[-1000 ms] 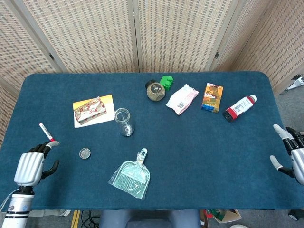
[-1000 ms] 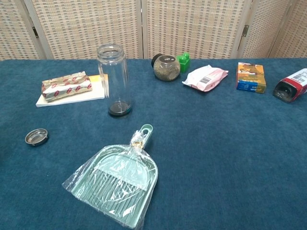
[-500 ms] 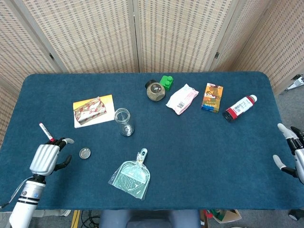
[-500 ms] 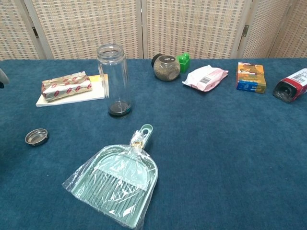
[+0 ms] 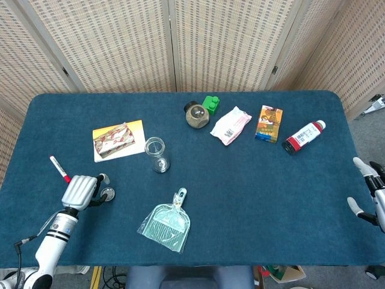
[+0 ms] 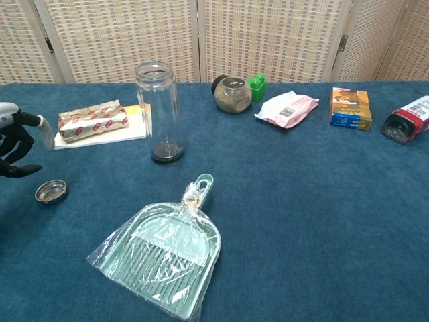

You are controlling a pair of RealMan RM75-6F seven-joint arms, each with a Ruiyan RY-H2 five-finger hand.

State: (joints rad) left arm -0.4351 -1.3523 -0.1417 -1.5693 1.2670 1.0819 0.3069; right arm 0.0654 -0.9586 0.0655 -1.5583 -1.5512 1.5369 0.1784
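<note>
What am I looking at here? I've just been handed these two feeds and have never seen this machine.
It is a two-armed robot with human-like hands at a blue table. One picture looks down from its head, the other forward from its chest. The left hand hovers by a small metal lid, holding nothing. The right hand waits open at the table's edge. Also lying there: a glass jar, a wrapped dustpan, a marker and a red bottle.
</note>
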